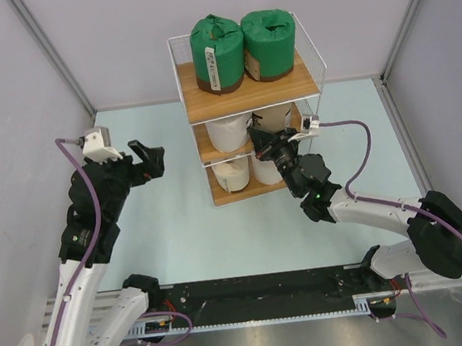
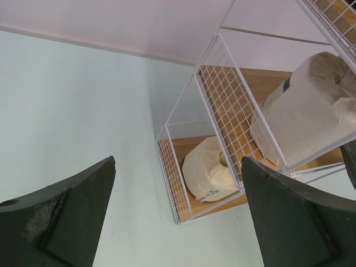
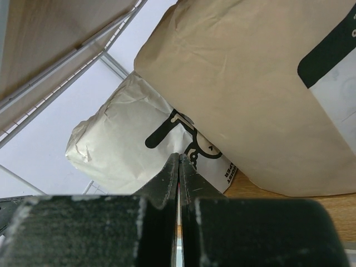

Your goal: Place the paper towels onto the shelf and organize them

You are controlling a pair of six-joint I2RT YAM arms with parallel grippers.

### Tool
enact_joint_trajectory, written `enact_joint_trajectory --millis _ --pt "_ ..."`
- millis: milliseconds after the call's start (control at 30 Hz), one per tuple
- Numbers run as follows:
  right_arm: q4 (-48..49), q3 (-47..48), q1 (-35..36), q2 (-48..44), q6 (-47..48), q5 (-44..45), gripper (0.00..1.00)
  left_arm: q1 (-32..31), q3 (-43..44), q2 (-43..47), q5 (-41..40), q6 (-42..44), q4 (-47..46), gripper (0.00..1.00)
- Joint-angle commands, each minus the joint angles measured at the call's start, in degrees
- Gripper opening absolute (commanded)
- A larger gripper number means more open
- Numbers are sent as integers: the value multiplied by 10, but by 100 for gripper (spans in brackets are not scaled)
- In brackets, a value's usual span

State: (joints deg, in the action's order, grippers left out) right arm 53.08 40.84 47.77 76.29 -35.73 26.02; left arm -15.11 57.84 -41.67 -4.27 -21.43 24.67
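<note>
The right gripper had its two fingers pressed flat together with nothing between them. Its tips sat at the front of the middle tier, just before the white roll and beside the tan roll. Contact with either roll could not be determined. The left gripper hung over the table, well apart from the shelf, with its fingers spread wide and holding nothing.

Status, nearest tier first:
- Lower tier: two cream rolls, side by side.
- Middle tier: the white roll on the left, the tan roll on the right.
- Upper board: two green rolls, touching one another.

All six rolls counted were on the shelf, two per tier. Placement was judged complete. What was left was at most a small alignment of the middle pair and withdrawal of the right arm.

View coverage:
- The top view alone gave the full count and the upper tier.
- The right wrist view alone confirmed the finger closure and showed the printed wrapper, which the upper board hid from above.
- The left wrist view alone showed the shelf from the side, through the wire, and no green rolls.
</note>
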Motion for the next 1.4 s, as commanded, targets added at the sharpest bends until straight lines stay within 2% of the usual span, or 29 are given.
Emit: enact_joint_trajectory --millis 0,400,733,1367 --pt "30 21 -1 -9 17 -2 0 7 -4 5 8 2 -14 100" --pt "-39 21 69 -78 67 3 0 9 -8 8 10 1 -13 100" --pt "33 46 81 9 61 -23 0 11 -6 12 8 5 -9 100" --pt "33 93 37 67 35 -52 0 20 -13 16 11 8 -6 100"
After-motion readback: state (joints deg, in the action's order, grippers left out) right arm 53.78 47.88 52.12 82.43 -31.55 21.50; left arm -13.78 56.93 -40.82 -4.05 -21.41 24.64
